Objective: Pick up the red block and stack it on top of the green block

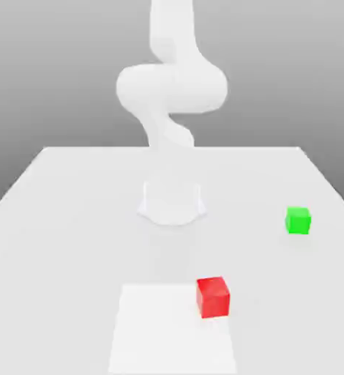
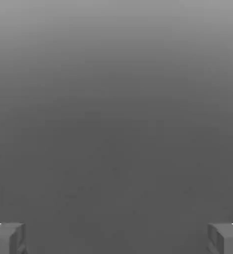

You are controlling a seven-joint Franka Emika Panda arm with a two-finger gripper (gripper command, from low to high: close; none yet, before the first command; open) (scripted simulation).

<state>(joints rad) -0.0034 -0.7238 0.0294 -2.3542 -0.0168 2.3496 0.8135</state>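
Gripper (image 2: 116, 238) fingers (image 2: 7, 238) spread wide apart, nothing between them. Red block (image 1: 213, 296) rests on table (image 1: 72, 220), at corner of paler square patch (image 1: 160, 329) near front edge. Green block (image 1: 298, 220) on table, well apart, toward exterior view's right, farther back. White arm (image 1: 171, 88) rises from base (image 1: 171, 201) behind both blocks.

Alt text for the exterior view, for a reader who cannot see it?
A red block sits near the front of a white table; a green block sits apart, farther back toward the exterior view's right. A white robot arm rises behind them, touching neither.
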